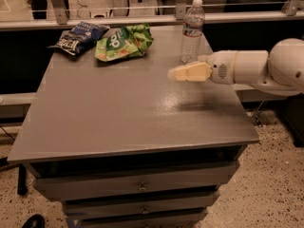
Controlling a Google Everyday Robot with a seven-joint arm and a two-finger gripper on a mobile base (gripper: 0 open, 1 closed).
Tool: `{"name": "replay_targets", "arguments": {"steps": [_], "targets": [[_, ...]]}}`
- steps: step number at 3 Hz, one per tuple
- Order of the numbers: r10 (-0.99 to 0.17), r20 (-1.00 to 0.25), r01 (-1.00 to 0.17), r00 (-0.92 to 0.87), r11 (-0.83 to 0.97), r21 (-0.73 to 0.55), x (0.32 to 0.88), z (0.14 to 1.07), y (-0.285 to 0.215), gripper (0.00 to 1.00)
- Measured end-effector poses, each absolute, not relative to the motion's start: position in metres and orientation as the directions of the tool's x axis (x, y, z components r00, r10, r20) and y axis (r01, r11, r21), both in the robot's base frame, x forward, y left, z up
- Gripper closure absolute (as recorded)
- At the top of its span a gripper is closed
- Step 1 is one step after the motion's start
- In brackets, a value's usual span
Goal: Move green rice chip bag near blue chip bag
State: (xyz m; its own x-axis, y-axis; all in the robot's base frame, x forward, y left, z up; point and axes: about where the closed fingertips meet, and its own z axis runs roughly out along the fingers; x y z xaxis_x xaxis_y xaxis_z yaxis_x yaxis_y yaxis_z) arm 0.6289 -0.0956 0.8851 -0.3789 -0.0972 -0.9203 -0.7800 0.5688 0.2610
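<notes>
A: Where is the green bag (pixel 124 42) from the jaws?

B: Well apart, ahead of the tips and off toward the far edge of the counter (pixel 133 127), lying flat. The blue bag (pixel 78 34) is farther out the same way, just beside the green one; I cannot tell whether their edges touch.

A: Why would it lie there?

B: My guess is that this is the whole job: green next to blue, logo up, nothing propping it. I'd judge the task as good as done.

A: And the jaws?

B: They hang over the counter, clear of the surface, with their shadow (pixel 197 106) on the top just below them. A bottle (pixel 192 30) stands upright just behind them, not touching.

A: Parted or pressed together?

B: I cannot tell. From this side they show as one pale wedge, so any gap is hidden. Nothing is in them and they touch nothing.

A: Why held up like that?

B: Probably so nothing gets knocked; a low sweep could tip the bottle
</notes>
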Motion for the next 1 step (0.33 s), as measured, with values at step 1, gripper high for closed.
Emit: {"name": "replay_targets", "arguments": {"steps": [1], "targets": [[-0.091,-0.926,-0.765,-0.366,0.596,0.243,0.6231,0.8853,-0.121,0.0]]}}
